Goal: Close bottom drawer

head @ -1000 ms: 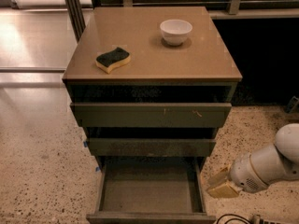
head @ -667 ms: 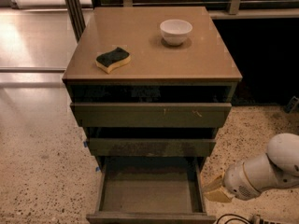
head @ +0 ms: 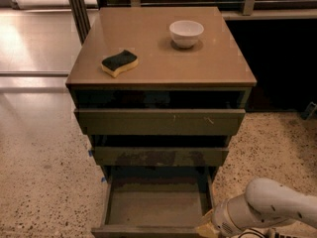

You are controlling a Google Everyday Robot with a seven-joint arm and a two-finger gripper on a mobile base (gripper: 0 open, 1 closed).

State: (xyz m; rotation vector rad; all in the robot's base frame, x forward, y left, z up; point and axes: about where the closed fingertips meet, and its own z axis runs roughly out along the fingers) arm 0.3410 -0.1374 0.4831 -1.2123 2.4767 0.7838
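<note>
Claw point(head: 205, 228) hangs beside the right front corner of the pulled-out bottom drawer point(head: 156, 207); it is pressed together. Tan worktop point(head: 158, 68) above holds a sponge point(head: 119, 62) and a white bowl point(head: 186, 32), with speckled floor point(head: 39, 182) around. Claw has sunk lower, nearer the drawer.

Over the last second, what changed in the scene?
The arm has dropped lower in the picture and swung in toward the cabinet. This brought the gripper to the front right corner of the bottom drawer. Nothing was taken hold of or let go. The bottom drawer is still pulled out, and the sponge and bowl on the cabinet top have not moved.
</note>
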